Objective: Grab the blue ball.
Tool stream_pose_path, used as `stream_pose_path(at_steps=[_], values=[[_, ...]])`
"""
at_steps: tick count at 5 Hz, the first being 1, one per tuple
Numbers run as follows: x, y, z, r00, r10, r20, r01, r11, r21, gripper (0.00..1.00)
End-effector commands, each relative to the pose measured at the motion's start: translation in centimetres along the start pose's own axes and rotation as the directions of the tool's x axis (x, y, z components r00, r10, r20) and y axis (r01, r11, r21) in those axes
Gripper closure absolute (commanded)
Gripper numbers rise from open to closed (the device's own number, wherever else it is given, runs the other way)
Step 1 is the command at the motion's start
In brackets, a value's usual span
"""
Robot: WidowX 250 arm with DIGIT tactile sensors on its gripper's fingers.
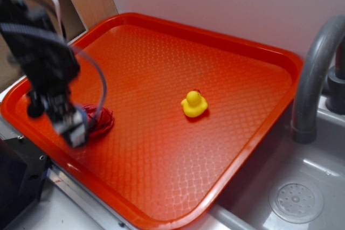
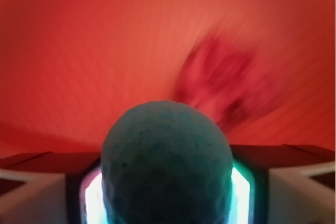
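The orange-red plastic tray (image 1: 226, 57) is rectangular with rounded corners, a raised rim and a fine embossed diamond texture. It rests at the edge of a grey sink (image 1: 318, 160), beside a curved grey faucet (image 1: 312, 79).

The black arm, blurred, stands over the tray's left end. Its gripper (image 1: 73, 125) hangs just beside the wrinkled red cloth lump (image 1: 99, 119).

In the wrist view, the gripper (image 2: 167, 192) is closed partway on the blue ball (image 2: 167, 166), with a finger pad pressed to each side. The ball is round, matte and dimpled; a sphere presents no long axis or heading. It is held above the tray.

The glossy yellow rubber duck (image 1: 194, 104) sits upright near the tray's centre.
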State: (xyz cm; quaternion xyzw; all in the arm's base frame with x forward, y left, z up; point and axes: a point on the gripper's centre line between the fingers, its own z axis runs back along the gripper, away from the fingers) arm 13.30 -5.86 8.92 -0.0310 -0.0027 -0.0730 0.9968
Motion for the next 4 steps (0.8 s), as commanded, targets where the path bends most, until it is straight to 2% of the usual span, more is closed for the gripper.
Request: stream_pose_path(at_steps=[1,2,3,4], values=[[1.7,4.1,11.4,0.992,-0.037,0.119,0.023,0.992,0.121,1.00],[3.6,6.7,14.1,0.992,0.051,0.113,-0.063,0.992,0.106,1.00],[4.9,7.9,14.3,0.982,0.108,0.155,-0.120,0.991,0.068,1.00],[4.8,7.5,14.4,0.978,0.142,0.151,-0.152,0.987,0.051,1.00]])
